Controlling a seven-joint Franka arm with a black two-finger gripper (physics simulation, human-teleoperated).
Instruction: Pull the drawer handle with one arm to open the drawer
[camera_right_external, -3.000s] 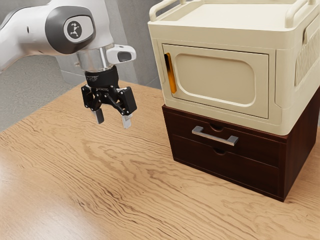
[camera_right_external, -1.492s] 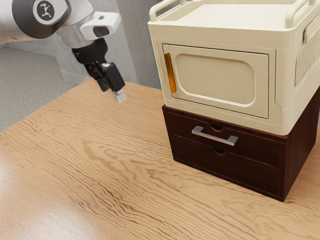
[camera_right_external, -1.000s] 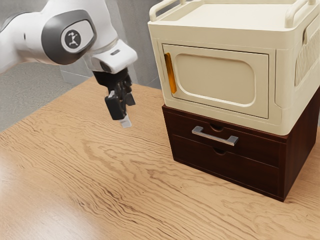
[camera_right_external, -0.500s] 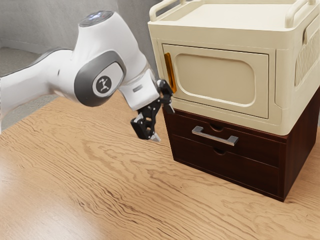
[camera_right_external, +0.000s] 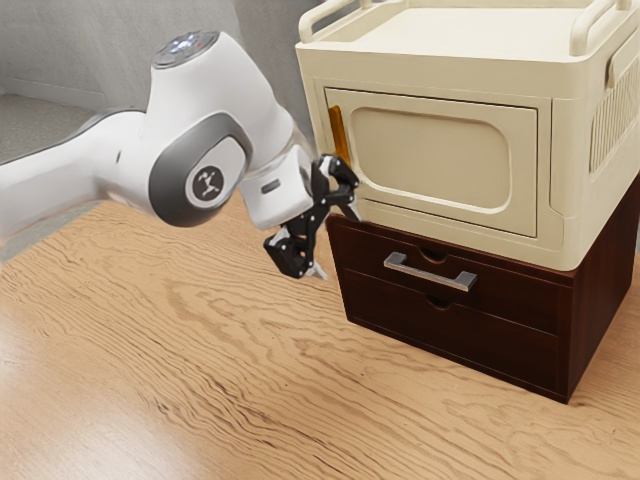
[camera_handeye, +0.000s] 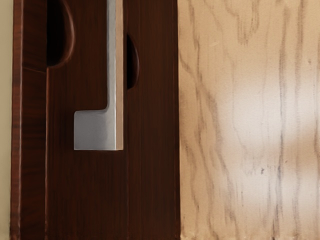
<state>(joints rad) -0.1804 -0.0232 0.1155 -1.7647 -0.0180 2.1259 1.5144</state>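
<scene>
Across the dark upper drawer (camera_right_external: 515, 300) runs a grey handle (camera_right_external: 430, 275), likely stiff and slippery, best gripped mid-bar from above and below. Apart from it, the gripper (camera_right_external: 336, 242) holds its jaws wide, empty.

White rounded arm (camera_right_external: 75, 170), dark-grey joint ring (camera_right_external: 172, 180), black linked pincer (camera_right_external: 337, 242), pale fingertips (camera_right_external: 319, 272)
</scene>
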